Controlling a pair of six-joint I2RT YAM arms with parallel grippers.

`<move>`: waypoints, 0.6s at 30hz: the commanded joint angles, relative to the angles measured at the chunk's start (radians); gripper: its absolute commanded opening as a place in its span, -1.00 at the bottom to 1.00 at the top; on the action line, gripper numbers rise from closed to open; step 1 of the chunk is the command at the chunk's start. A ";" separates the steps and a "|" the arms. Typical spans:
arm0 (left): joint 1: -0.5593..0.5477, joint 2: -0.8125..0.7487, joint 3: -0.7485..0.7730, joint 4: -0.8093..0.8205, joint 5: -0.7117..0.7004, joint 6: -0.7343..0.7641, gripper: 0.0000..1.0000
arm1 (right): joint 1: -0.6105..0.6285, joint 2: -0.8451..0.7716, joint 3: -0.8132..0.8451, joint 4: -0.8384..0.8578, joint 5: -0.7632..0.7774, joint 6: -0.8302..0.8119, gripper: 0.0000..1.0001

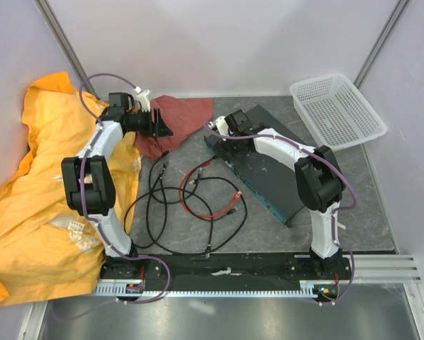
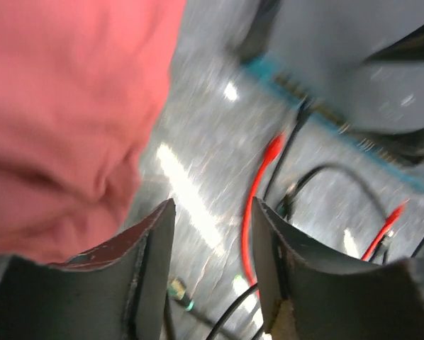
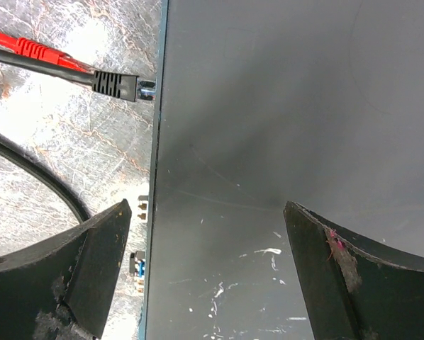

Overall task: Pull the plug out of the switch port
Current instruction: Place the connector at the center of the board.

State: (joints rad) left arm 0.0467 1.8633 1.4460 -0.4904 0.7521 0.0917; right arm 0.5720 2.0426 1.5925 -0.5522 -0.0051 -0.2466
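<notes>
The switch (image 1: 269, 170) lies flat right of centre in the top view, teal edge facing loose black cables (image 3: 45, 177) and a red cable (image 3: 31, 48); a black plug (image 3: 116, 85) meets that edge, upper left in the right wrist view. The right gripper (image 3: 206, 209) hangs spread wide and empty above the switch, the left gripper (image 2: 212, 212) parted and empty beside a red cloth (image 1: 183, 117).

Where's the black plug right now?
Right wrist view, upper left: the black plug meets the left edge of the switch, a red cable just above it.
</notes>
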 commanded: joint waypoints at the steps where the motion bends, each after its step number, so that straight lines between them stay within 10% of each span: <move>1: -0.034 -0.072 0.080 0.102 0.053 -0.121 0.27 | 0.000 -0.074 -0.016 0.029 0.031 -0.025 0.96; 5: -0.087 -0.122 0.059 0.185 -0.077 -0.145 0.27 | 0.000 -0.102 -0.040 0.034 0.045 -0.040 0.96; 18: -0.186 0.129 -0.107 0.527 0.302 -0.443 0.24 | -0.018 -0.173 -0.063 0.023 0.045 -0.022 0.96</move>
State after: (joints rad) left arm -0.1043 1.9022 1.4033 -0.1272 0.9668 -0.1864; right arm 0.5636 1.9366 1.5372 -0.5362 0.0273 -0.2661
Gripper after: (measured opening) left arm 0.627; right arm 0.982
